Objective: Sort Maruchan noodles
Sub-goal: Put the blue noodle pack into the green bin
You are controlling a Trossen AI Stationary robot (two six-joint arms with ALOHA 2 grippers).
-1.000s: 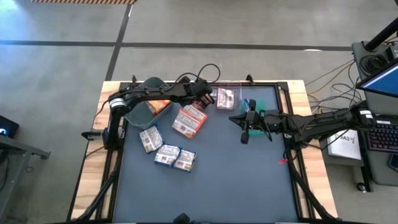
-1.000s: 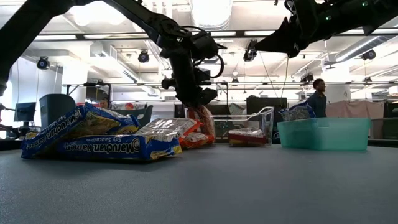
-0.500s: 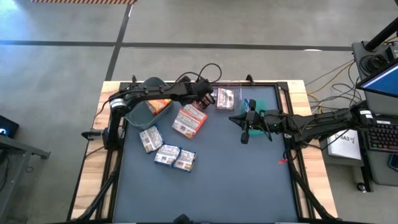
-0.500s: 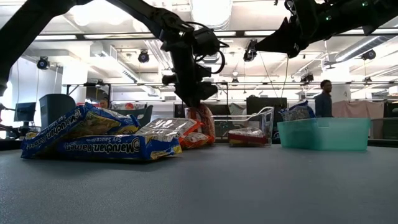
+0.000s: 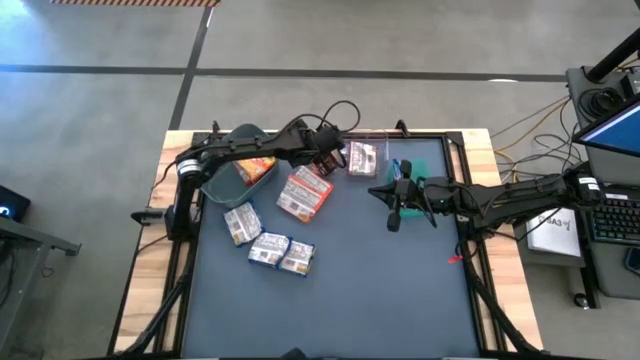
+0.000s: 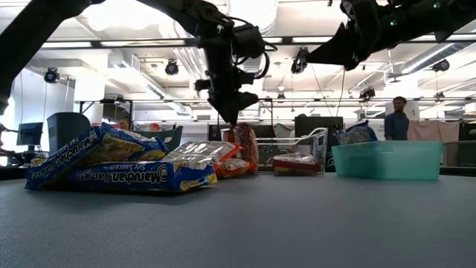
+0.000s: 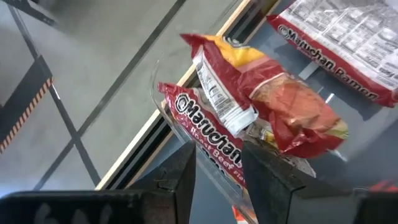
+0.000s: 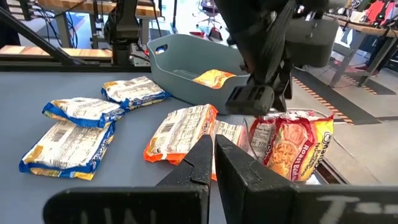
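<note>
1. The blue-grey table (image 5: 380, 290) carries the whole job: a grey bin (image 5: 240, 172) at the far left, a clear bin (image 5: 362, 158) at the far middle and a green bin (image 5: 425, 170) to its right, with loose Maruchan packets between them.
2. The left arm reaches across the far edge, and the left gripper (image 5: 328, 158) hangs just beside the clear bin. Compared with a second ago it sits higher and its jaws have parted; the maroon Roast Beef packet (image 6: 244, 146) it stood over is no longer between them.
3. That packet now leans on end against the clear bin's wall, so this drop looks finished and the left arm is probably free for the next packet.
4. The right gripper (image 5: 394, 215) waits, clenched on nothing, above the bare table near the green bin, where it was before.
5. Still unsorted on the table are two orange packets (image 5: 305, 192) and three blue-and-white packets (image 5: 268, 245); one orange packet (image 5: 255, 170) already lies in the grey bin.
6. The left wrist view alone shows the freed packet resting on another Roast Beef packet (image 7: 211, 140) inside the clear bin, a stacking the overhead view blurs.
7. Only the low view shows a person (image 6: 399, 119) standing far behind the table.
</note>
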